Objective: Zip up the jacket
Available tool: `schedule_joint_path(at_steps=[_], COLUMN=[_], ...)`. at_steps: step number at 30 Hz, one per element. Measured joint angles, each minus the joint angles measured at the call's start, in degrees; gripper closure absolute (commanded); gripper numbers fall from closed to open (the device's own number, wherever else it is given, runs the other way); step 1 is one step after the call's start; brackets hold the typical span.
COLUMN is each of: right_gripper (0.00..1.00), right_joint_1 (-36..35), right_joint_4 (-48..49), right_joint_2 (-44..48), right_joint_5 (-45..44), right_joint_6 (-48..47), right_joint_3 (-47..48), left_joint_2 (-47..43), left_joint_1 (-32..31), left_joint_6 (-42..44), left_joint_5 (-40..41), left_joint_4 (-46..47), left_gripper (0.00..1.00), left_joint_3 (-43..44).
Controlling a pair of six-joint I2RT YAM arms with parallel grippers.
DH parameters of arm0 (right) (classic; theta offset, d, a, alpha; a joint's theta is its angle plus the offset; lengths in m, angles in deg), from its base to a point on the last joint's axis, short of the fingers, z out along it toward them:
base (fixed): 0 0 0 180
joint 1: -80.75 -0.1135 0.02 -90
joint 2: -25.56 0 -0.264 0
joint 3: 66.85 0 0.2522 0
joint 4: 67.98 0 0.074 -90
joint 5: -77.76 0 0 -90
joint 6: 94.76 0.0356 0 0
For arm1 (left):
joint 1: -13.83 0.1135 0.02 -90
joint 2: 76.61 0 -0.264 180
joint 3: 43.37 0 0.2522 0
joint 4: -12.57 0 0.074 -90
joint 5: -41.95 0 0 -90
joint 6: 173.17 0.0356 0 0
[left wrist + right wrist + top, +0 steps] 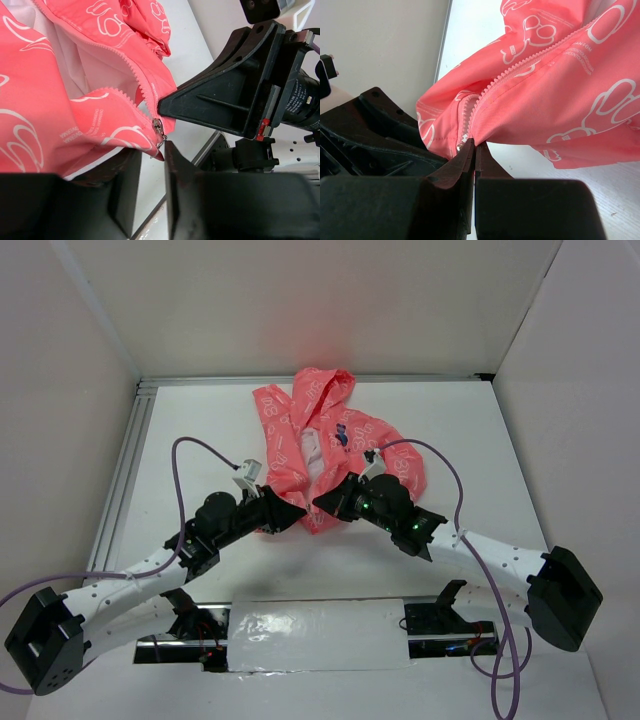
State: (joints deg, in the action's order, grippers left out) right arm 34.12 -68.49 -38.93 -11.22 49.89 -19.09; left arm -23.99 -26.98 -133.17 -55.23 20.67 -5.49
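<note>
The coral-pink jacket (310, 440) lies on the white table, hood at the far end, its front open with white lining and a dark blue emblem (341, 433) showing. My right gripper (325, 502) is shut on the bottom end of one zipper edge (475, 145). My left gripper (290, 515) is at the other bottom corner. Its jaws stand apart (152, 150), with the hem's corner between them. The metal zipper slider (159, 131) hangs just above its fingertips. The two zipper rows (131, 75) are separate above the slider.
The right gripper's black body (220, 100) sits close beside the left one, nearly touching at the hem. White walls enclose the table (500, 440) on the left, back and right. A metal rail (125, 470) runs along the left edge. A taped strip (320, 635) lies at the near edge.
</note>
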Motion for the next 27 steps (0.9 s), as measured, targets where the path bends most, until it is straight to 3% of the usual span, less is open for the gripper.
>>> schedule_joint_path(at_steps=[2,12,16,18,20,22,27], right_gripper=[1.00,1.00,1.00,1.00,1.00,1.00,1.00], right_joint_1=[0.0,0.0,0.0,0.0,0.0,0.0,0.0], right_joint_4=[0.0,0.0,0.0,0.0,0.0,0.0,0.0], right_joint_2=[0.0,0.0,0.0,0.0,0.0,0.0,0.0], right_joint_5=[0.0,0.0,0.0,0.0,0.0,0.0,0.0], right_joint_6=[0.0,0.0,0.0,0.0,0.0,0.0,0.0], right_joint_3=[0.0,0.0,0.0,0.0,0.0,0.0,0.0], left_joint_2=[0.0,0.0,0.1,0.3,0.5,0.5,0.5], left_joint_1=[0.0,0.0,0.0,0.0,0.0,0.0,0.0], left_joint_6=[-0.1,-1.2,-1.4,-1.4,-1.4,-1.6,-1.6], left_joint_5=[0.2,1.4,1.8,2.0,2.0,2.4,2.8], left_joint_4=[0.0,-0.2,-0.4,-0.5,-0.5,-0.8,-0.9], left_gripper=[0.70,0.68,0.44,0.42,0.48,0.61,0.79], left_joint_3=[0.0,0.0,0.0,0.0,0.0,0.0,0.0])
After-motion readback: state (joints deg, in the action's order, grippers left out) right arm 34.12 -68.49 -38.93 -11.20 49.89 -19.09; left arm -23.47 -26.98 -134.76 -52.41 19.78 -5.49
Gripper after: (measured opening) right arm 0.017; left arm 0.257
